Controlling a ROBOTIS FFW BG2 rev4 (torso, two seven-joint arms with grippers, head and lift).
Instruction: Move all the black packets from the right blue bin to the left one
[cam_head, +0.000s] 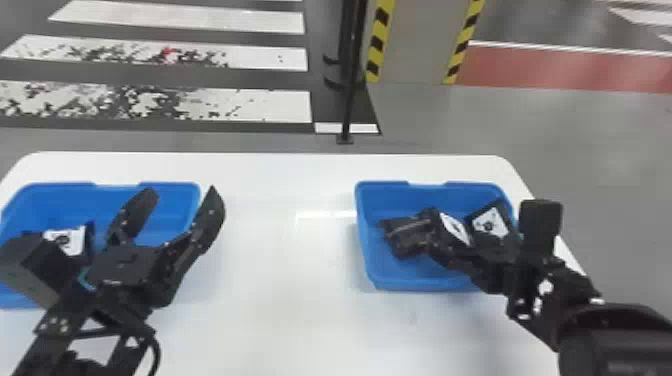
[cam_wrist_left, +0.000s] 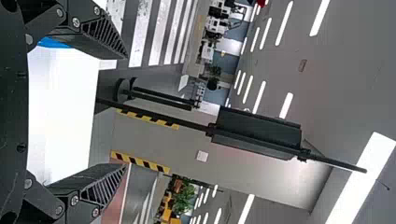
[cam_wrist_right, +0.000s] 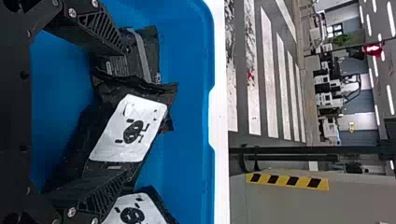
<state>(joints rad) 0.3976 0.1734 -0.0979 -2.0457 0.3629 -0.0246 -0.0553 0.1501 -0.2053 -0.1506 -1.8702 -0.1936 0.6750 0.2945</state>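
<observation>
Well, jaws apart, right gripper (cam_head: 451, 244) straddles 1 packet (cam_wrist_right: 130, 130).

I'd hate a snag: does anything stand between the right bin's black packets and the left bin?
Yes: the open left hand hovers near the right wall of the left bin, likely obstructing. The packets must also clear the wall of the right bin.

A white table (cam_head: 280, 310) with rounded far corners spans the lower frame in the head view. On it, the left blue bin (cam_head: 176, 201) sits at left, the right blue bin (cam_head: 369, 240) right of centre.
</observation>
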